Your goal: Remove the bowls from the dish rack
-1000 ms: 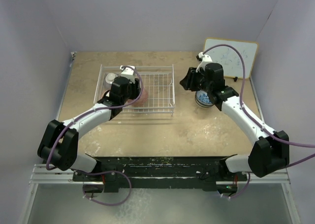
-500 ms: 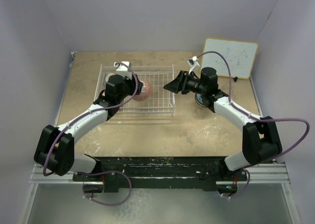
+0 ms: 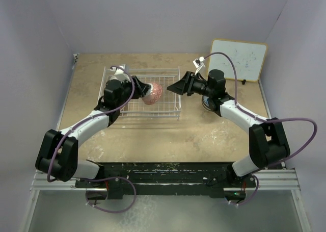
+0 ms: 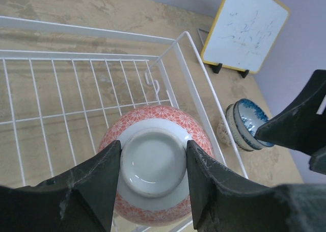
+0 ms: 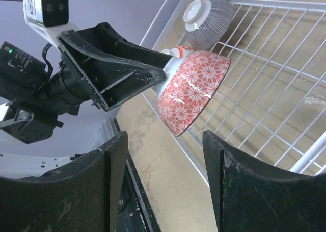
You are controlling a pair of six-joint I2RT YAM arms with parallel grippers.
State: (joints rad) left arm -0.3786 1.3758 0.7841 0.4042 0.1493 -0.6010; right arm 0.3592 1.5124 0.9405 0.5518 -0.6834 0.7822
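Gripping a red-and-white patterned bowl (image 5: 193, 86) by its foot ring with the left gripper (image 4: 154, 160), 1 finger pressed to each side of the ring. Holding it on its side in the air over the right half of the white wire dish rack (image 3: 168, 105), foot toward the left arm, open mouth facing right.

Facing that mouth from just past the rack's right rim with the right gripper (image 3: 174, 87), fingers spread wide and nothing between them. Near, not touching: a clear gap from bowl rim to fingertips. Foot-to-mouth axis roughly in line with the right gripper's reach, so probably a handover, to be taken on the rim or wall. Nearer to the bowl, the left, with hold of it; nearer to the free table right of the rack, the right.

Left forearm stretched along the rack's left side, wrist turned toward the centre. Right arm bent at the elbow, wrist pointing left.

Elsewhere: 1 grey ribbed bowl (image 5: 209, 24) at the rack's left end beyond the held one, foot showing. 1 blue-and-white bowl (image 4: 247, 124) out on the table right of the rack, beside the right arm. Orange-framed whiteboard (image 3: 239, 58) propped at the far right. By that count, at least 1 out, 1 in hand, at least 1 left inside.
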